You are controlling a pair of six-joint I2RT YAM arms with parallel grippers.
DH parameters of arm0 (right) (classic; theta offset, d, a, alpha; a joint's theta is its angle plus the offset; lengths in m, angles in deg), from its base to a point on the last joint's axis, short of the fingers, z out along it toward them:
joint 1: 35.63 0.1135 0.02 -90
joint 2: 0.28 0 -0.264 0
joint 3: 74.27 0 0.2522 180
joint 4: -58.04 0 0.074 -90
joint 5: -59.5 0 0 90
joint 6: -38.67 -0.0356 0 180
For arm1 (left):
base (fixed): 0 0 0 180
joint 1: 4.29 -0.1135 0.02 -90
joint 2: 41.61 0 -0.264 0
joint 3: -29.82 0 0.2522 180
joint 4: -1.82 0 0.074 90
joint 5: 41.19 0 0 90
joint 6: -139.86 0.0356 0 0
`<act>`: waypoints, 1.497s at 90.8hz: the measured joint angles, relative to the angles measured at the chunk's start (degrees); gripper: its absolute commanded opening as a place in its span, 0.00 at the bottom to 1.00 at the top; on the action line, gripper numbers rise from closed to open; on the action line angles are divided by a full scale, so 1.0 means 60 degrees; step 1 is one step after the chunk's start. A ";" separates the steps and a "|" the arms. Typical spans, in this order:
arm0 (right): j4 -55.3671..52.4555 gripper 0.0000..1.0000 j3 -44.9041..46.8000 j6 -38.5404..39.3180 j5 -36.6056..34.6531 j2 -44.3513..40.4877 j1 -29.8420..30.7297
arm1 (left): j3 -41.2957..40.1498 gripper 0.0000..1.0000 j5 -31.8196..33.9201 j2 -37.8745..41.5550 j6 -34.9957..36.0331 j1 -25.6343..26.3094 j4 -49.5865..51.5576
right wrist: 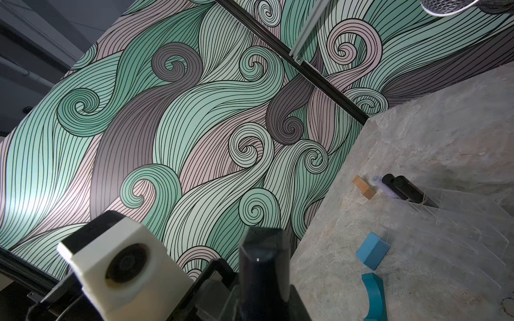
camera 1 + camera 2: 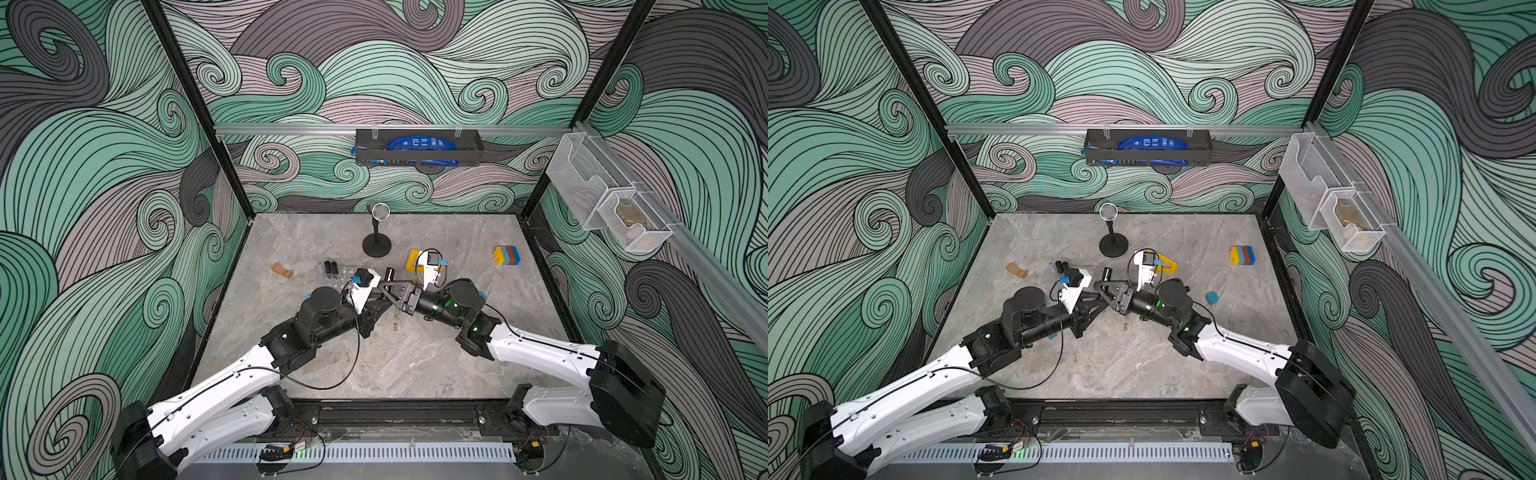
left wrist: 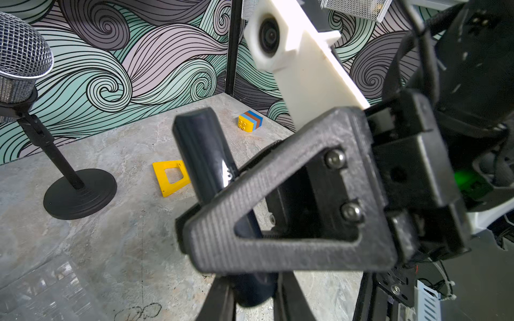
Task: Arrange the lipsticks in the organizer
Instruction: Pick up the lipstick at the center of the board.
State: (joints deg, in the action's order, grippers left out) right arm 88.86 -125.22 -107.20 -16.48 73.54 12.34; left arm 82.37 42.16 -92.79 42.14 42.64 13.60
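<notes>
Left gripper is clamped on the lower end of a lipstick in mid-air. The right gripper has the same tube between its fingers, can't tell how tightly. Handoff, I'd guess — the organizer sits on the left arm's side.

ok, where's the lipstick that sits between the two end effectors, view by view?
A top view: the lipstick mid-table, just robot-side of the microphone base.
A top view: same spot, near the microphone.
Left wrist: close up, overlapping the yellow frame.
Right wrist: close up, beside a white camera housing.
Shared landmark: the microphone, in all four; right wrist shows only its mesh head.
</notes>
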 measured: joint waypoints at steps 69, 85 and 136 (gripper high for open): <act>-0.4386 0.45 -0.1781 0.0903 0.0696 -0.0481 -0.1239 | -0.0557 0.09 0.0142 -0.0415 0.0718 -0.0058 -0.0685; -0.5227 0.41 -0.2350 0.0994 0.0823 -0.0066 -0.1257 | -0.0557 0.09 0.0011 -0.0499 0.0801 -0.0058 -0.0681; -0.5530 0.19 -0.2433 0.0812 0.1220 0.0149 -0.1501 | -0.0557 0.59 0.0087 -0.0091 0.0863 -0.0062 -0.0182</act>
State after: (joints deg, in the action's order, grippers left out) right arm 55.68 -139.82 -102.33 -9.15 74.44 3.33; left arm 79.03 42.68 -93.34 47.32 42.27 12.51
